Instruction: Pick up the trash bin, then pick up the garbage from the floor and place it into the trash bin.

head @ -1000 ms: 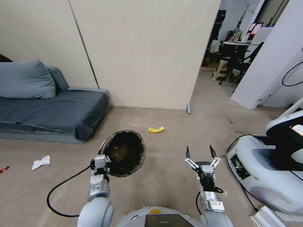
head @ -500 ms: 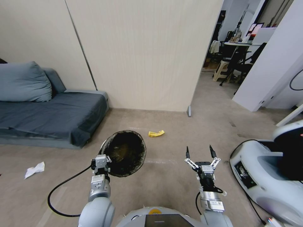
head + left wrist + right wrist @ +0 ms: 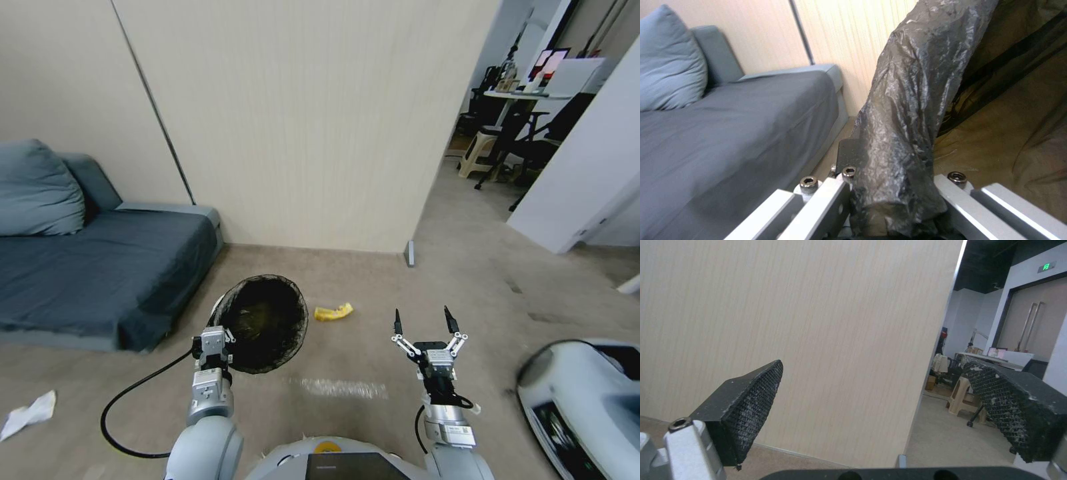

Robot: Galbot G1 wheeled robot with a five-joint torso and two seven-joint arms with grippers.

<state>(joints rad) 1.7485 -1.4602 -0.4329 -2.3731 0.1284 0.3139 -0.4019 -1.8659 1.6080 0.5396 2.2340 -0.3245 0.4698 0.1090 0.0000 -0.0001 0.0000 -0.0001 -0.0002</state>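
Observation:
My left gripper (image 3: 215,339) is shut on the near rim of the trash bin (image 3: 263,323), which hangs tilted above the floor (image 3: 347,360) with its black-lined mouth facing me. The left wrist view shows the black bag (image 3: 902,133) pinched between the jaws. A yellow peel-like scrap of garbage (image 3: 333,311) lies on the floor just right of the bin and ahead of my right gripper (image 3: 423,321). That gripper is open and empty, its black fingers (image 3: 751,396) spread wide. A crumpled white tissue (image 3: 28,413) lies at the far left.
A grey sofa (image 3: 87,273) with a cushion stands at the left along the beige wall (image 3: 300,127). A white robot base (image 3: 587,400) sits at the lower right. A doorway at the right opens onto a room with a table and stool (image 3: 483,150).
The whole head view has shifted: the wall and sofa are nearer, and the yellow scrap sits lower and closer. Both arms hold the same pose, with the bin still gripped.

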